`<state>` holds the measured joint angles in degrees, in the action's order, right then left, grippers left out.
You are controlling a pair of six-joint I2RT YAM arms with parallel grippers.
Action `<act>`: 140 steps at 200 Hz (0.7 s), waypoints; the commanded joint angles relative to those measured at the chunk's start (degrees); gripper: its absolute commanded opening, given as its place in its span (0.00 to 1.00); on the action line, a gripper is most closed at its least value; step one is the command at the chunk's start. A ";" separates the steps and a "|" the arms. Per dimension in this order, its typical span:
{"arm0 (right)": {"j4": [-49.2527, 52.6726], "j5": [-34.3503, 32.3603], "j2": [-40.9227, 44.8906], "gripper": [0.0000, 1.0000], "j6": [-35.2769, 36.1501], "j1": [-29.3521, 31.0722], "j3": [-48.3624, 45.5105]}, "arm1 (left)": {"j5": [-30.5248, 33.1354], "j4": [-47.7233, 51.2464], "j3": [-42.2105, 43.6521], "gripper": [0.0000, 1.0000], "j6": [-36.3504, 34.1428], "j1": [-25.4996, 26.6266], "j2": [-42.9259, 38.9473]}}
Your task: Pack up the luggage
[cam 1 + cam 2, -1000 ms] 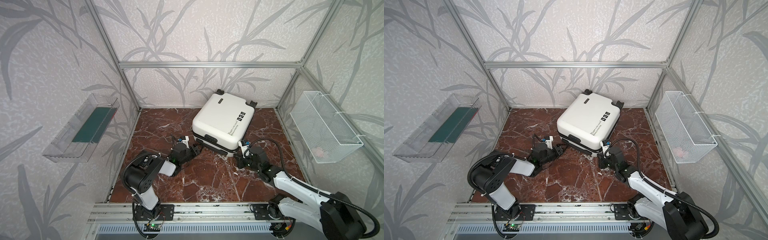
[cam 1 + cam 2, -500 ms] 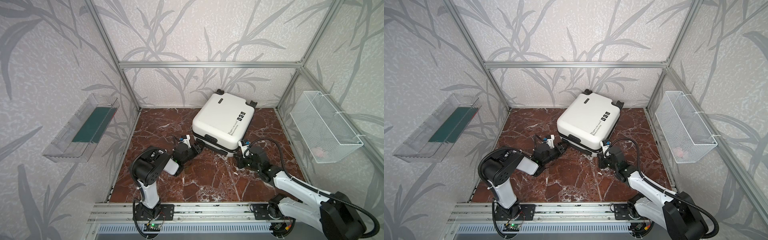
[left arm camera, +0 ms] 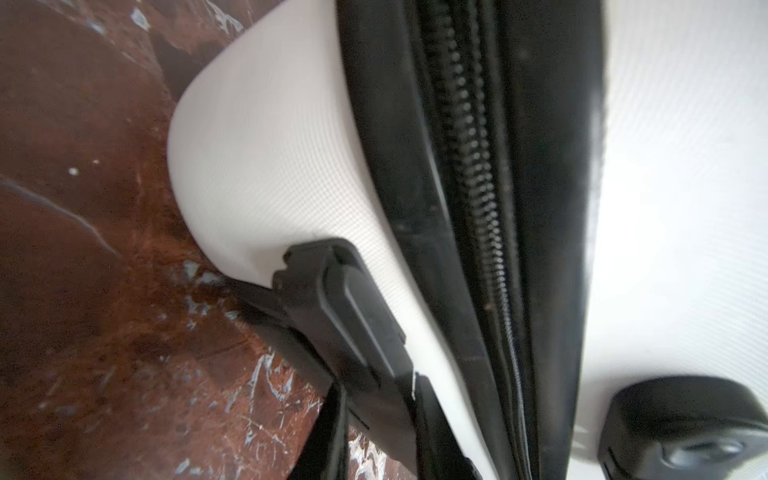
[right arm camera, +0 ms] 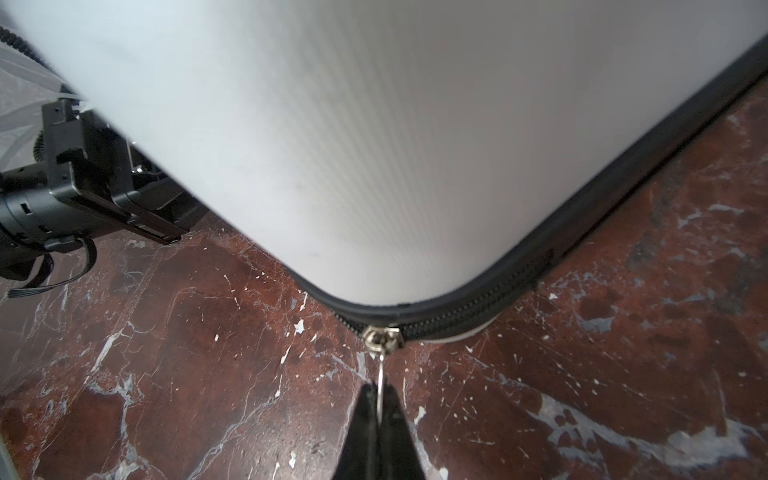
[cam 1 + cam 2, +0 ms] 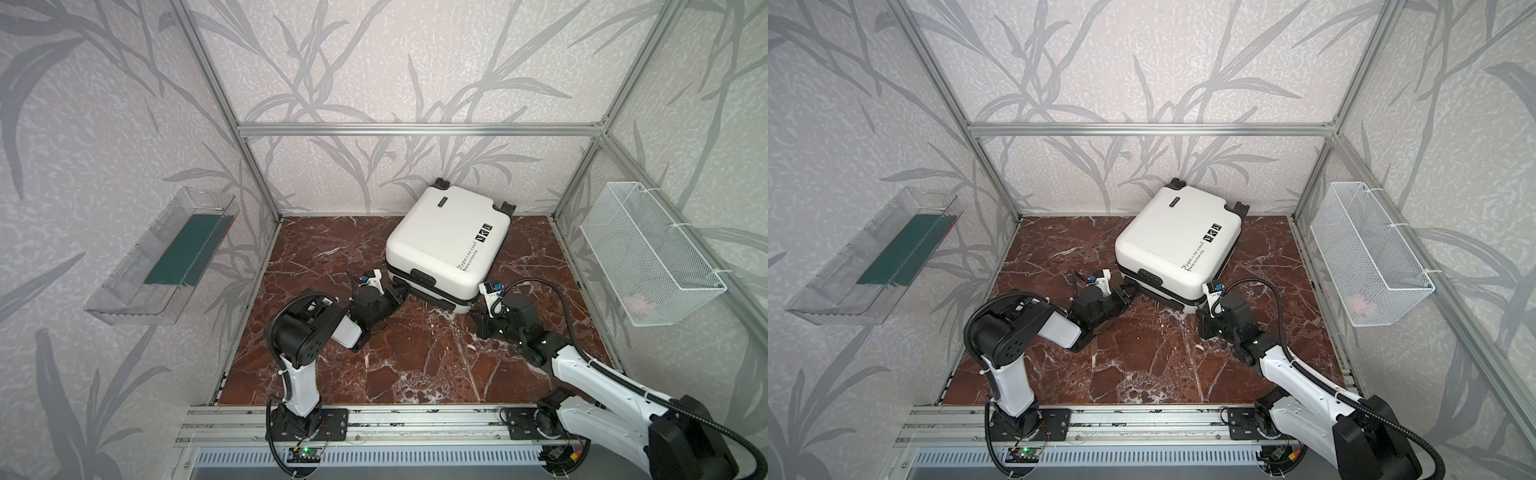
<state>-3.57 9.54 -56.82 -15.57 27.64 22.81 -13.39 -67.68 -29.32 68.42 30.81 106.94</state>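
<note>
Top views, both: the luggage (image 5: 446, 237) lies flat, lid up, on the red marble tabletop (image 5: 415, 365), directly ahead of both grippers. The left gripper (image 5: 399, 289) is at the case's near left corner, against the shell. The right gripper (image 5: 477, 313) sits low at the near right corner. Left wrist view: one black finger (image 3: 353, 316) rests against the lower white shell, with the black zipper seam (image 3: 469, 166) just beside it. Whether this gripper has clamped or merely stands parted cannot be told. Right wrist view: the fingertips are pinched together on the metal zipper pull (image 4: 380, 376). Its slider sits at the rounded corner of the case, just beyond them.
</note>
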 commanded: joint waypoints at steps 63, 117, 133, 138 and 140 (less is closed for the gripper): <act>9.35 9.79 4.81 0.00 2.60 0.96 3.58 | 4.40 -3.86 -1.28 0.00 -4.04 0.98 1.00; 8.25 3.87 0.50 0.00 1.56 9.25 7.84 | 6.14 -4.74 -1.09 0.00 -5.65 2.22 0.80; 5.67 1.86 -0.78 0.00 -0.97 10.17 7.96 | 6.36 -5.02 -0.92 0.00 -5.76 2.49 0.90; 4.80 0.93 -1.08 0.00 -1.82 10.62 7.95 | 6.52 -5.20 -0.85 0.00 -5.80 2.64 0.97; 4.43 0.44 -1.27 0.00 -2.16 10.84 7.95 | 6.53 -5.34 -0.77 0.00 -5.83 2.60 0.99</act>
<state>5.58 10.59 -56.93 -14.37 36.29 28.42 -7.14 -70.57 -29.52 64.25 32.01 107.09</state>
